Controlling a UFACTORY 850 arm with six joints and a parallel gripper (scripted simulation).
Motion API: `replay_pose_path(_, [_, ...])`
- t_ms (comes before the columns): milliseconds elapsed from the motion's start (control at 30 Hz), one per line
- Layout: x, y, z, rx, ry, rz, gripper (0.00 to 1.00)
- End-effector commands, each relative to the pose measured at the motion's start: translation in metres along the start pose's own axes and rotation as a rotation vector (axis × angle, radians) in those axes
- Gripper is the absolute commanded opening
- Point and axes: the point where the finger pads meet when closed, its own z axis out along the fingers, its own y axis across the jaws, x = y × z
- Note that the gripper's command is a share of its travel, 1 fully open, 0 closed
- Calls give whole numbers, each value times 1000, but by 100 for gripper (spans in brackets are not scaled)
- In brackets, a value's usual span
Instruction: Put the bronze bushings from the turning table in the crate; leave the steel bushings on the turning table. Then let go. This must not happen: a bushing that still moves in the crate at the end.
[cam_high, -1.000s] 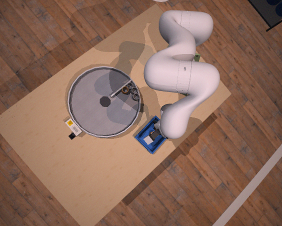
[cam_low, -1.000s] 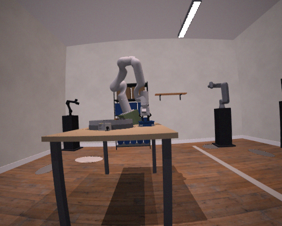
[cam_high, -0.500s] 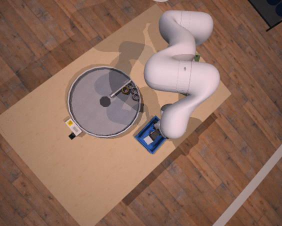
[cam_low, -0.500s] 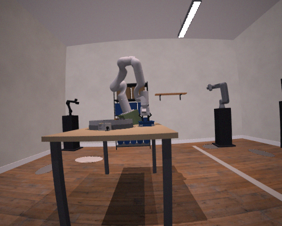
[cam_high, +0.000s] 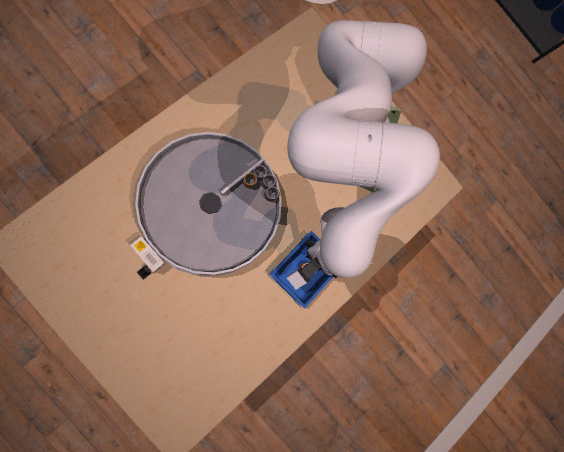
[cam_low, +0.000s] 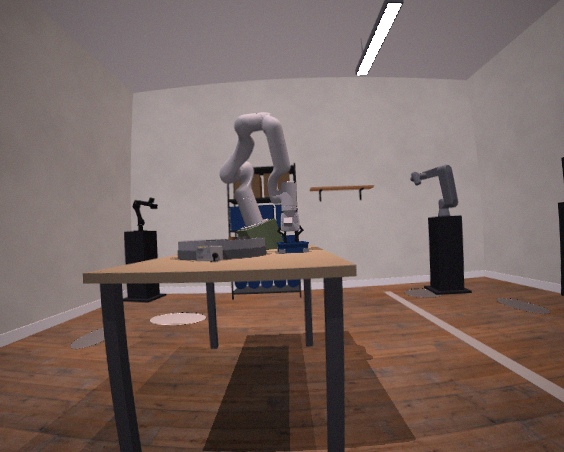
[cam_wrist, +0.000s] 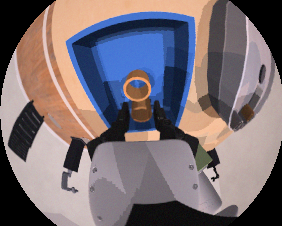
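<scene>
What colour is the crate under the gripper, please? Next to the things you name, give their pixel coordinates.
Blue (cam_high: 281, 285) (cam_low: 293, 247) (cam_wrist: 131, 42); it shows best in the wrist view.

Built of smooth, rounded white arm links (cam_high: 410, 150) (cam_low: 279, 147), marked with thin dotted seams (cam_high: 380, 155); fitted behind slim black fingers (cam_high: 311, 270) (cam_low: 299, 238) with angular black linkages (cam_low: 301, 231) (cam_wrist: 107, 136) and a grey housing (cam_low: 289, 221) (cam_wrist: 145, 167), studded with small screws (cam_wrist: 191, 167).

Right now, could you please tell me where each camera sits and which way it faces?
Top: above the table, looking down; the arm shows.
Exterior: off one table end, looking level across the room; arm and gripper show.
Wrist: at the gripper, facing into the blue crate; the fingers show.
Top and wrist share a bronze bushing on the turntable.
</scene>
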Motion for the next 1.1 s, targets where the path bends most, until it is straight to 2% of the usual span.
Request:
replay_pose_path(0, [1,0,0,1,1,0,48])
replay_pose_path(333, [1,0,-6,1,1,0,48])
replay_pose_path(733, [0,0,-56,1,1,0,48])
replay_pose_path(800, [0,0,-56,1,1,0,48])
replay_pose_path(1067, [0,0,-80,1,1,0,48])
